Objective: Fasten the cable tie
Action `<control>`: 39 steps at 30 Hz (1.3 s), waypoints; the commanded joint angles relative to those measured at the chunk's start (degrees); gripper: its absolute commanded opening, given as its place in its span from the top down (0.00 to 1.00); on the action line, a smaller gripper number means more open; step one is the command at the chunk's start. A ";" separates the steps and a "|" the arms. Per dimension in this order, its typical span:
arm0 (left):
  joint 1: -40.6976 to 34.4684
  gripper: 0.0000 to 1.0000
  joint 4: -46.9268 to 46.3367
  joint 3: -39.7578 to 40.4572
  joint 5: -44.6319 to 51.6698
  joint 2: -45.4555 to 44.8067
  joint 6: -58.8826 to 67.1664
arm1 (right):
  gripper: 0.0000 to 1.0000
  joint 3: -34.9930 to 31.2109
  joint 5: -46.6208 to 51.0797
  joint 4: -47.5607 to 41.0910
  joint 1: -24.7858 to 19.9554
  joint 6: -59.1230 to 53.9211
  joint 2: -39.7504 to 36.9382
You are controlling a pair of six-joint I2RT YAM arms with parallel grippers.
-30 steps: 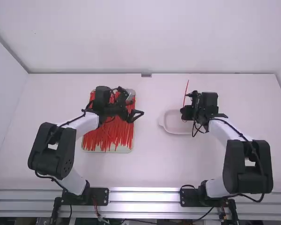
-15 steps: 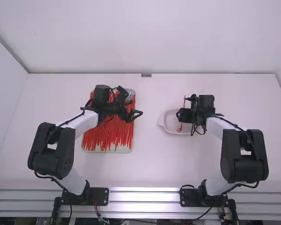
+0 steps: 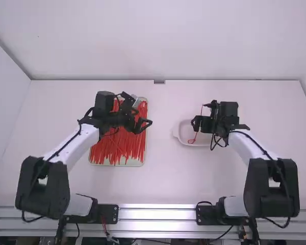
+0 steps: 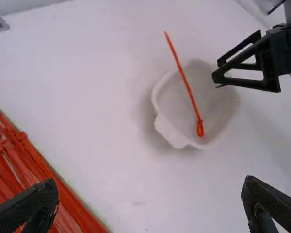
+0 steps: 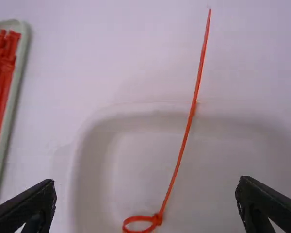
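Observation:
A fastened red cable tie (image 3: 196, 131) lies in the small white bowl (image 3: 179, 133), its closed loop (image 5: 140, 223) on the bowl's floor and its long tail (image 5: 199, 77) leaning out over the far rim. My right gripper (image 3: 198, 124) hovers open just above the bowl's right side, nothing between its fingers (image 5: 26, 204). Over the right part of the tray (image 3: 143, 162), heaped with loose red cable ties (image 3: 117, 145), my left gripper (image 3: 141, 113) is open and empty. In the left wrist view, the tie (image 4: 186, 87) crosses the bowl (image 4: 156, 99), with the right gripper (image 4: 254, 63) beside it.
The tray's red ties (image 5: 1, 77) sit left of the bowl, with bare white table between them. A white wall bounds the table at the back and a side wall at the left.
The right gripper let go of the cable tie it held upright over the bowl, and the tie came to rest in the bowl. The left arm drew back slightly to the left over the tray.

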 commanded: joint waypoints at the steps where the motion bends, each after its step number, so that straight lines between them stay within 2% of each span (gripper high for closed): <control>1: 0.22 0.01 -2.58 1.11 -0.50 -4.79 -0.17 | 0.02 -0.33 -0.20 -2.49 0.09 0.50 -5.07; 10: 0.22 0.01 -7.85 1.09 -3.78 -10.86 -0.52 | 0.02 -0.33 -0.28 -11.13 2.78 0.44 -16.70; 21: 6.54 0.12 -1.92 -5.20 -10.12 -17.18 -6.82 | 0.13 -6.73 6.12 -4.96 -1.45 -5.69 -23.87; 24: 9.32 0.18 1.46 -8.59 -13.51 -20.57 -8.88 | 0.19 -10.20 9.59 -1.49 -1.45 -5.69 -27.34; 28: 9.32 0.24 5.37 -12.50 -17.42 -24.48 -8.88 | 0.26 -14.23 13.62 2.54 -1.45 -5.69 -31.37; 32: 9.32 0.33 5.45 -17.24 -22.15 -29.21 -8.88 | 0.35 -19.11 18.50 7.42 -1.45 -5.69 -36.24; 39: 9.32 0.49 5.45 -26.43 -31.35 -38.41 -8.88 | 0.51 -28.43 19.33 7.77 -1.45 -5.69 -45.56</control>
